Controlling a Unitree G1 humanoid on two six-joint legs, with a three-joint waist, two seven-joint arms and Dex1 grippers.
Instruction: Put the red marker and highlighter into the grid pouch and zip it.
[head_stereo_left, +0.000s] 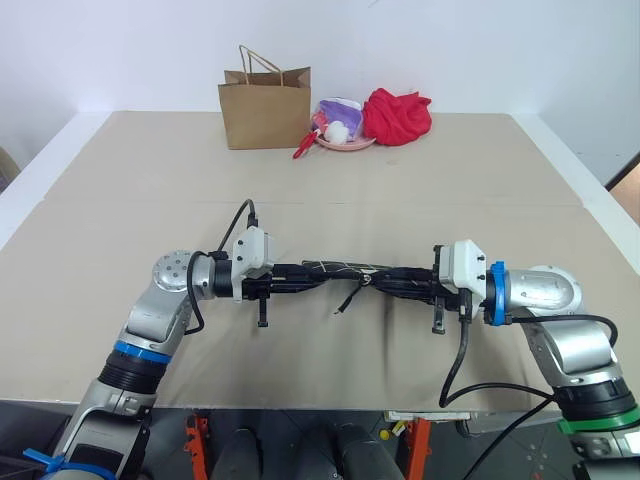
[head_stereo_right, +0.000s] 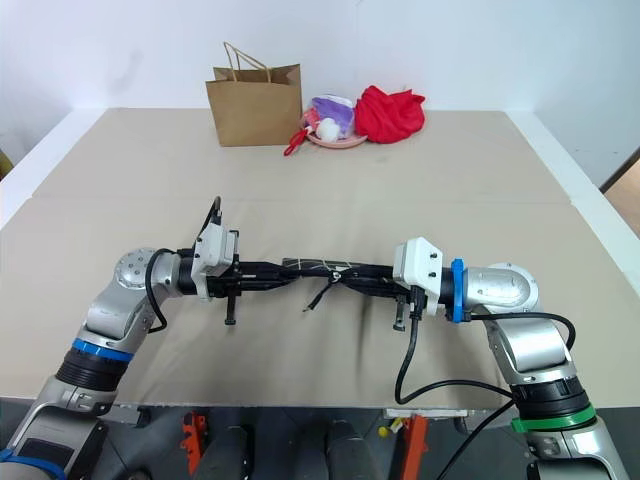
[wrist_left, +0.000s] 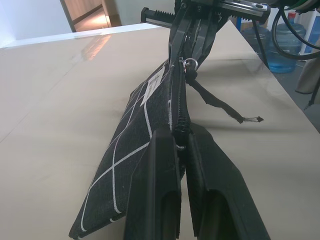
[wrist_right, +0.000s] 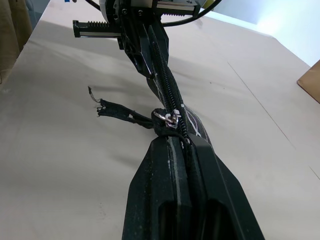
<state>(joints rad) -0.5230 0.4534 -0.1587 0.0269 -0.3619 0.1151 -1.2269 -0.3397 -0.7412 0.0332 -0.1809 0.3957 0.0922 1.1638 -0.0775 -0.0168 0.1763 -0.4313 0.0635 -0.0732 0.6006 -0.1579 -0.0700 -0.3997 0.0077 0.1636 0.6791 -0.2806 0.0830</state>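
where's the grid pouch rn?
The grid pouch hangs above the near middle of the table, stretched between the left pincer and right pincer, both clamped on its ends.

I see the grid pouch (wrist_left: 131, 150) as matt woven black cloth with a shiny metal zipper ring. My tool fingers (wrist_left: 160, 200) look like smooth black plastic. The tabletop (head_stereo_left: 400, 180) is matt beige; upper left, a brown paper bag (head_stereo_left: 265, 110).

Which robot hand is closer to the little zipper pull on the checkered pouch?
Right. The right gripper pinches the grid pouch right beside the zipper pull; the left gripper clamps the far end.
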